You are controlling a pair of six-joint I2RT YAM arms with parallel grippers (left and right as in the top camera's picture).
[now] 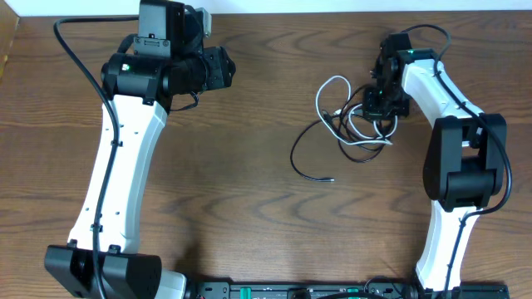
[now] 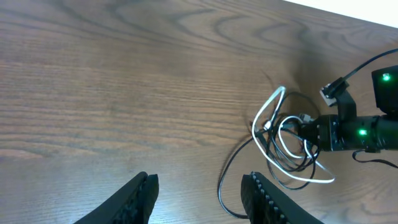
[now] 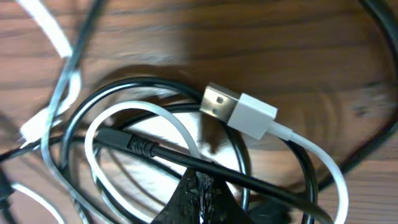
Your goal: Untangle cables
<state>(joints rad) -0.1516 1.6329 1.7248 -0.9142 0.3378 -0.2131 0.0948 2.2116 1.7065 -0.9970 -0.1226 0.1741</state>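
Cables (image 1: 353,126) in one knot, black and white loops interlaced, right side of tabletop (image 1: 249,216). Right gripper (image 3: 199,196) clenched on a white strand. Left gripper (image 2: 199,193) released, empty, well apart. Untangling barely begun; nothing separated.

Looks like a robotics lab: a left arm (image 1: 125,158) and right arm (image 1: 428,87) mounted on a wood-grain table (image 1: 249,216).

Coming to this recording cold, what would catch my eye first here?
The tangle of black and white cables lies right of centre on the wooden table, with the right tool closed down in it. Close up, a white USB plug lies atop the loops. The left tool hangs open, well clear of them.
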